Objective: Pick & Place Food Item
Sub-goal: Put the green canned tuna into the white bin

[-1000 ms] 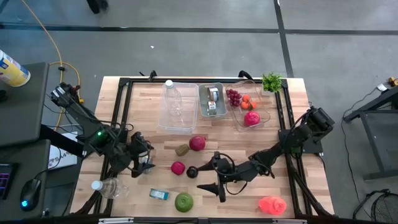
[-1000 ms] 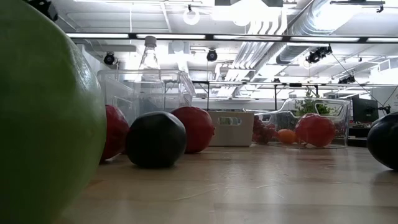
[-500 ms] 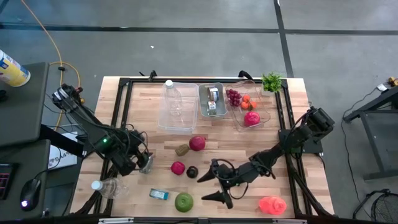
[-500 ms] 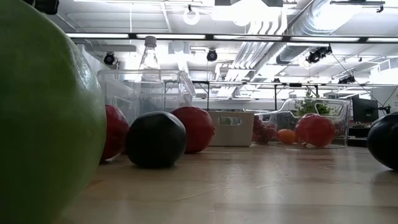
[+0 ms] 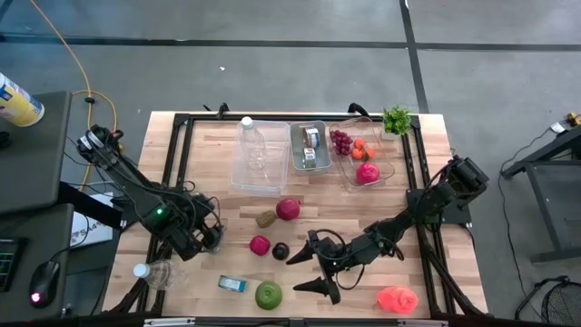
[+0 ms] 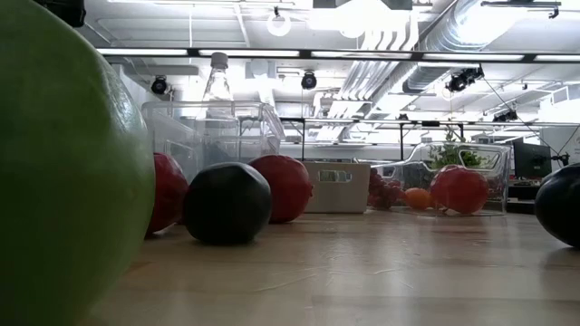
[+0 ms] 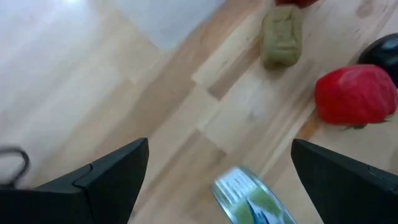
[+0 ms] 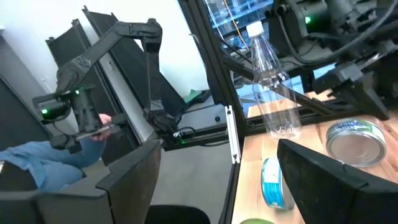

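Observation:
My right gripper (image 5: 306,274) (image 8: 230,186) is open and hangs near the table's near edge, between the dark round fruit (image 5: 280,251) and the green apple (image 5: 268,293). My left gripper (image 5: 209,238) (image 7: 219,149) is open over the table's left part, with a labelled tin (image 7: 249,196) (image 8: 356,142) on the wood just below it. A small red fruit (image 5: 260,244) (image 7: 354,93), an olive lump (image 5: 265,219) (image 7: 281,43) and a red apple (image 5: 288,209) rest on the table's middle. The low view shows the green apple (image 6: 63,181) close up and the dark fruit (image 6: 227,201).
Along the far edge stand a clear bin with a bottle (image 5: 259,154), a grey tray (image 5: 309,145) and a clear box of fruit (image 5: 361,156), with green herbs (image 5: 397,119) beside it. A blue can (image 5: 232,284), a standing bottle (image 5: 156,272) and a pink item (image 5: 397,299) are near the near edge.
My right gripper has moved a little toward the near edge and turned, its fingers still spread. My left gripper has shifted slightly toward the far edge and turned over the tin. No food item has moved.

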